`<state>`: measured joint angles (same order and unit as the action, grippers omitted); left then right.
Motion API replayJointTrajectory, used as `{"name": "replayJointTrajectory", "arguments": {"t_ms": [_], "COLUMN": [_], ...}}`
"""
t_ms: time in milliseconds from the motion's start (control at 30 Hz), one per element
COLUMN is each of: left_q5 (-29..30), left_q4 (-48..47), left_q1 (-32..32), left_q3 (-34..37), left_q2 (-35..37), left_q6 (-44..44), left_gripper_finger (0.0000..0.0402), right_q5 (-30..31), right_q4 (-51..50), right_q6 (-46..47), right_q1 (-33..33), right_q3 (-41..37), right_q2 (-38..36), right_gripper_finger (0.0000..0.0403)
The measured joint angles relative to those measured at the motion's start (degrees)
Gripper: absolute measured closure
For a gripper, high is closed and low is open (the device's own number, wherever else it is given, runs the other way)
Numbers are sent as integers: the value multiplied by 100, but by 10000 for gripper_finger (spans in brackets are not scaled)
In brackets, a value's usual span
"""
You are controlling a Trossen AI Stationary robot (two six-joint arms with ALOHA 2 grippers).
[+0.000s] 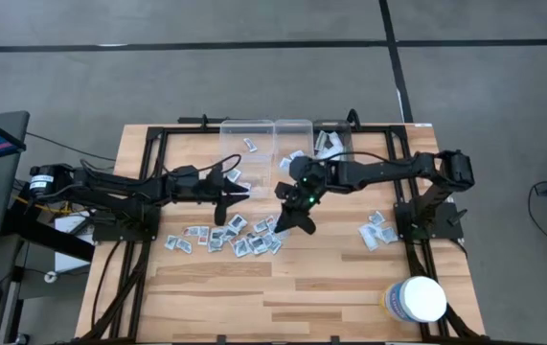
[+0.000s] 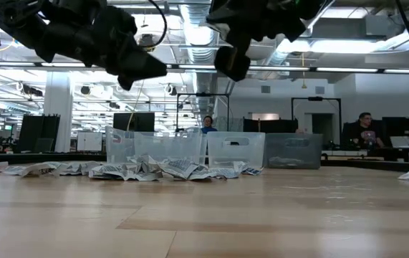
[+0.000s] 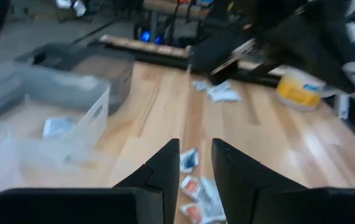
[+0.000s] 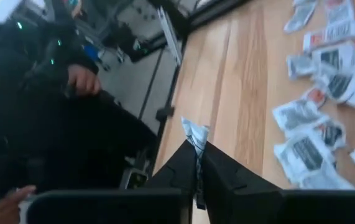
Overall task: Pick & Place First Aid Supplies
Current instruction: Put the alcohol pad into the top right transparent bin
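So the right claw (image 4: 197, 163) was pinching one packet (image 4: 196, 134) by just its corner, up over the pile (image 1: 235, 238) mid-desk, left claw (image 3: 194, 167) hovering narrowly open nearby, and honestly that thin grip could've slipped before reaching the bins (image 1: 278, 134).

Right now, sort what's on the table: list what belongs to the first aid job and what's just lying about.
Job:
- packets scattered mid-table
- packet pinched in right gripper
- packets by right arm's base
- clear bins

Lying about:
- white tub
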<state>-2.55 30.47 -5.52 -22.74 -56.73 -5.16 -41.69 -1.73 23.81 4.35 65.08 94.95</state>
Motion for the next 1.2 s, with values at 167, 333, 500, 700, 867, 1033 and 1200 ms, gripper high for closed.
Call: {"name": "replayJointTrajectory", "arguments": {"t_ms": [167, 333, 500, 700, 867, 1033, 1200], "left_q5": [-254, -717, -821, -874, -1094, -1094, -1096], "left_q4": [536, 865, 860, 860, 916, 1060, 1239], "left_q1": [0, 0, 0, -2, 0, 65, 98], "left_q3": [0, 0, 0, 0, 0, 0, 0], "left_q2": [0, 0, 0, 0, 0, 0, 0], "left_q6": [23, 21, -21, -250, -285, -283, -118], "left_gripper_finger": [308, 308, 308, 308, 308, 308, 308], "right_q5": [461, 583, 592, 592, 631, 1044, 1179], "right_q4": [236, 390, 742, 1176, 1521, 1647, 1770], "right_q6": [217, 131, 124, 128, 127, 115, 116], "right_q1": [75, 69, 71, 70, 71, 115, 233], "right_q3": [0, 0, 0, 0, 0, 2, 2], "right_q2": [-1, -1, -3, -3, -4, -8, -8], "right_gripper_finger": [354, 331, 328, 328, 327, 327, 327]}}
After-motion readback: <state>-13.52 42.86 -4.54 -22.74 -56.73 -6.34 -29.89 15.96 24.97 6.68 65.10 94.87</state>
